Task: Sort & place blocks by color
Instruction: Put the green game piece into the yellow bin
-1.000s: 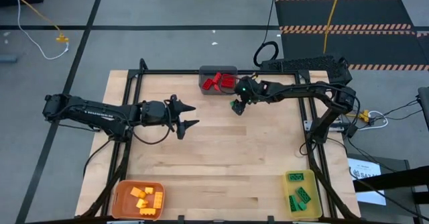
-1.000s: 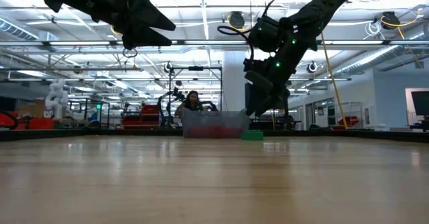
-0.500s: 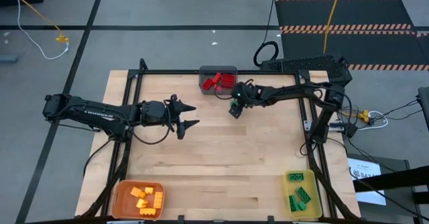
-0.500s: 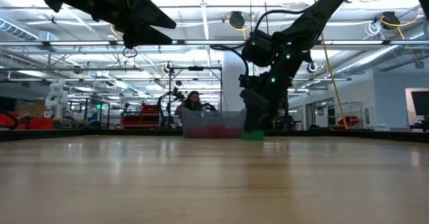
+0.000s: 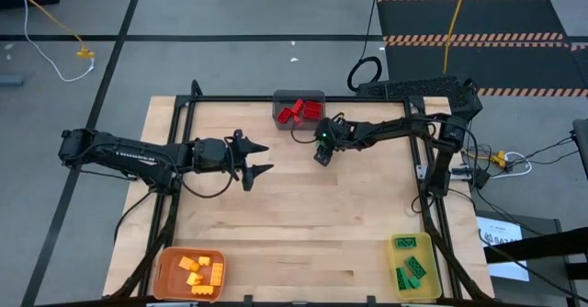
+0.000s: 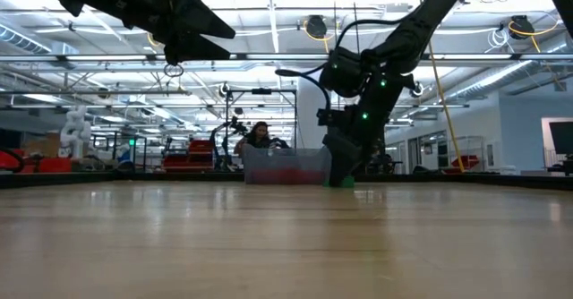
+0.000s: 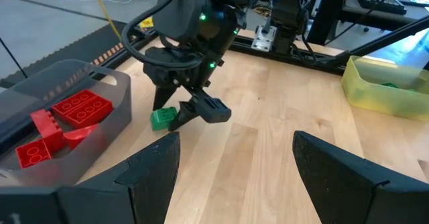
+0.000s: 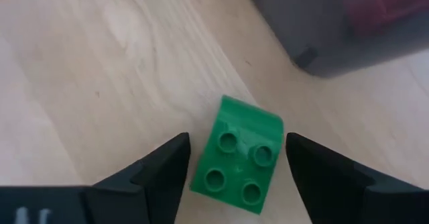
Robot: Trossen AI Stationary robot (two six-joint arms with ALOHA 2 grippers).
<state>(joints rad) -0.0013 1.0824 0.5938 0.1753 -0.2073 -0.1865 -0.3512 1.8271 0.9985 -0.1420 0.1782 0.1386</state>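
- My right gripper (image 8: 231,177) is down at the table (image 5: 303,215), fingers spread wide on either side of a green block (image 8: 238,155) without touching it.
- That block (image 7: 163,119) lies studs up on the wood, just beside the gray bin (image 5: 299,108), which holds red blocks (image 7: 82,108).
- My left gripper (image 5: 257,159) hovers open and empty above the table's left-middle, well apart from the block.
- Yellow blocks (image 5: 200,270) lie in the orange bin (image 5: 168,268) at the near left corner; green blocks (image 5: 412,270) in the yellow bin (image 5: 393,263) at the near right.
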